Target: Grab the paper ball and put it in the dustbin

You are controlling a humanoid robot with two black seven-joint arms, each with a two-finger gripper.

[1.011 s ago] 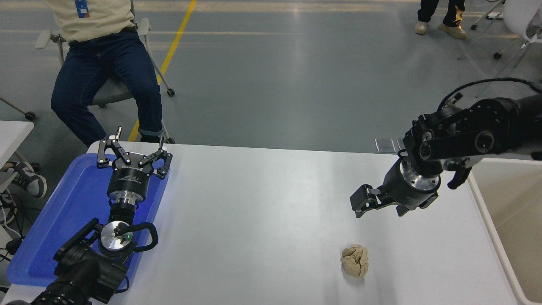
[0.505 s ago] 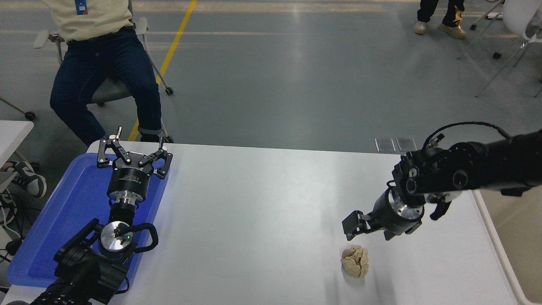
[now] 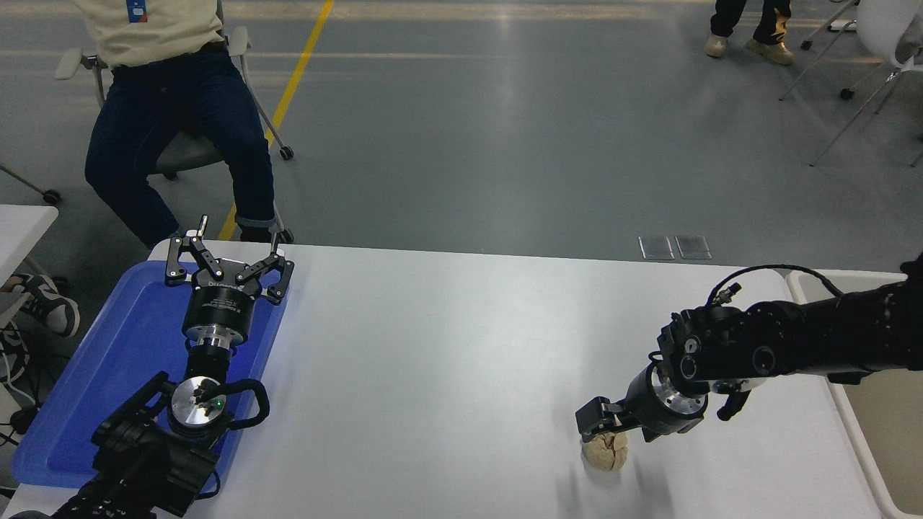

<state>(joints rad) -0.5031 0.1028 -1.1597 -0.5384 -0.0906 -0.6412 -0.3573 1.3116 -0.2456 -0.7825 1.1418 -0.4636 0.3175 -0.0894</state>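
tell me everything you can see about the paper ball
The paper ball is a small crumpled wad of beige-tan paper, lumpy, with dark creases across its top. It sits on the white table near the front edge, toward the right side, left of the dustbin. The right claw is down over its far upper part, with the fingers covering its top edge; whether they press it cannot be told. The ball rests on the table, not lifted.

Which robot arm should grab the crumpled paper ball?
The right. The right gripper is right over the paper ball, and the dustbin is on that side too. The left gripper is parked far away over the blue tray.
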